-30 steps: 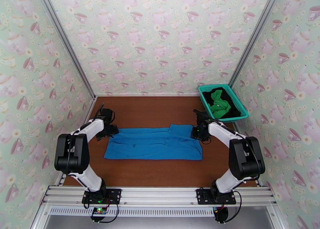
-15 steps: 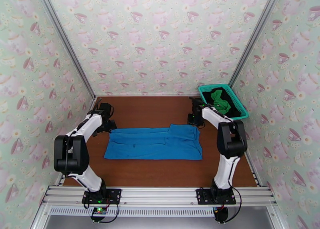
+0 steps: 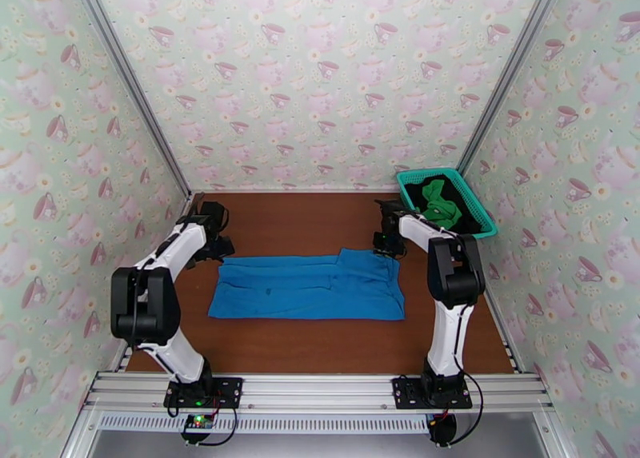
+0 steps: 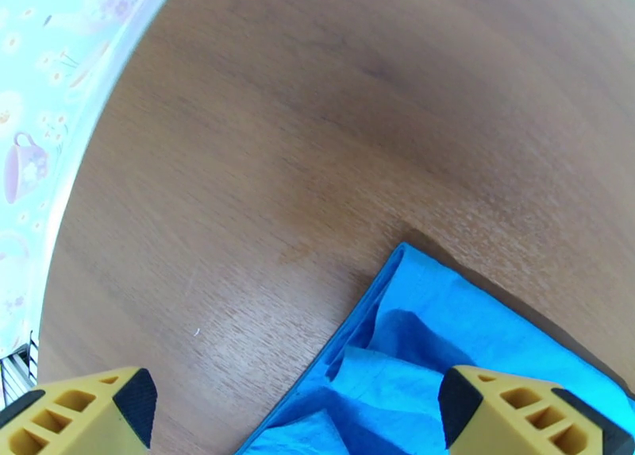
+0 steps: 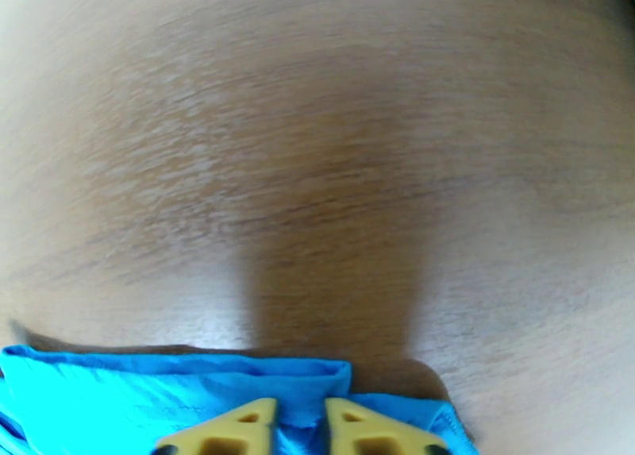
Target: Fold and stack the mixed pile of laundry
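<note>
**Shirt and end effectors.** In the top view, the blue shirt (image 3: pixel 308 288) lies flat on the table (image 3: pixel 304 220) at the centre of the frame. It is folded into a long band running left to right.

- The right end effector (image 3: pixel 388 244) sits at the band's upper right corner. In the right wrist view, this end effector (image 5: pixel 300 425) is at the bottom edge of the frame. Its yellow fingers (image 5: pixel 222 431) are clenched almost together, with the doubled edge of the blue shirt (image 5: pixel 175 385) between them. State: grasping the shirt.
- The left end effector (image 3: pixel 216 248) sits at the band's upper left corner. In the left wrist view, this end effector (image 4: pixel 295 401) is released and spread wide. One finger (image 4: pixel 79 413) is at the lower left over the bare table (image 4: pixel 278 131). The other is at the lower right over the blue shirt (image 4: pixel 413 345). The shirt's corner points toward the upper centre of the frame. Whether a finger touches the cloth cannot be told.

**Container.** A teal lattice basket (image 3: pixel 478 201) stands right of centre in the top view, near the right end effector. It holds a crumpled green shirt (image 3: pixel 440 204) on top of a black garment (image 3: pixel 416 190).

**Materials.**

- The table is brown with a fine wood grain (image 5: pixel 317 131).
- The blue cloth is soft and matte, with shallow creases.
- The fingers are ribbed yellow plastic with dark pads.
</note>
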